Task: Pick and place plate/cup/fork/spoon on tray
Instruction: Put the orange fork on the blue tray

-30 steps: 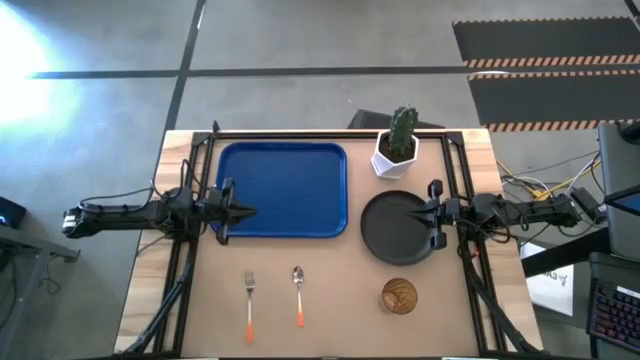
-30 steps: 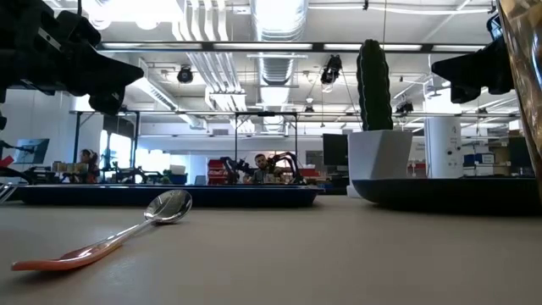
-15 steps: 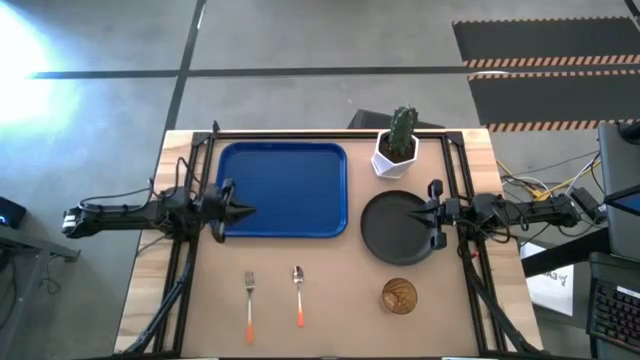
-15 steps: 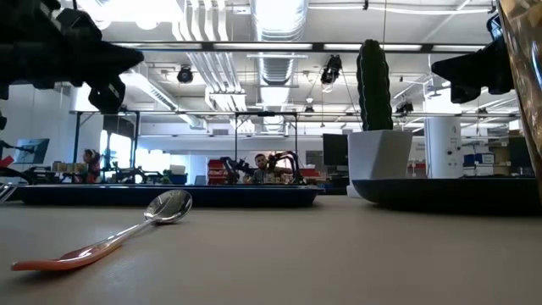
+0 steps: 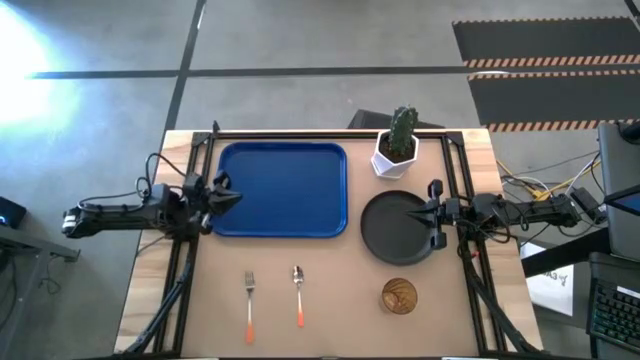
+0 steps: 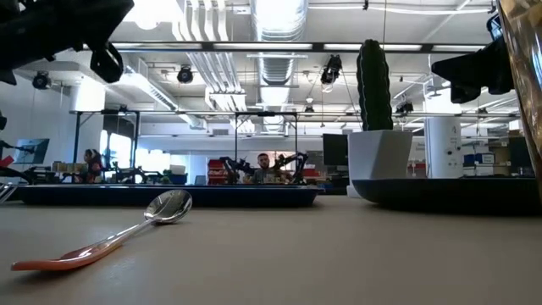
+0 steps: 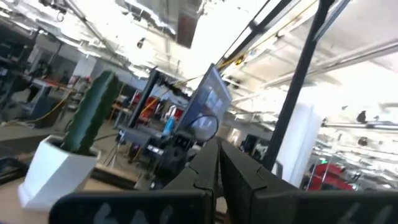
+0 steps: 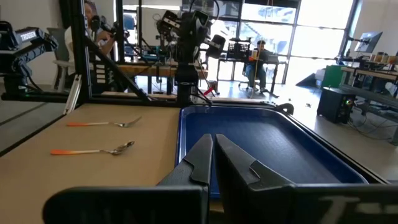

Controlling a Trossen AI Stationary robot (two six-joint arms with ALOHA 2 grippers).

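Note:
The blue tray (image 5: 282,190) lies at the table's far left, and the black plate (image 5: 398,228) sits to its right. The amber cup (image 5: 399,296) stands near the front edge. The fork (image 5: 249,303) and spoon (image 5: 298,295) lie side by side in front of the tray, orange handles toward the near edge. My left gripper (image 5: 236,196) is shut and tipped upward above the tray's left rim. My right gripper (image 5: 408,212) is shut and level above the plate's right half. In the right wrist view my right gripper (image 8: 213,155) points across the tray (image 8: 267,143).
A white pot with a green cactus (image 5: 398,145) stands behind the plate, close to the tray's far right corner. Black frame rails run along the table's left and right sides. Bare tabletop lies between the spoon and the cup.
My left gripper has risen from well above the tray's left part. Its fingertips have tipped upward, and it has rolled and drawn back a little toward the table's left edge. It has stayed shut.

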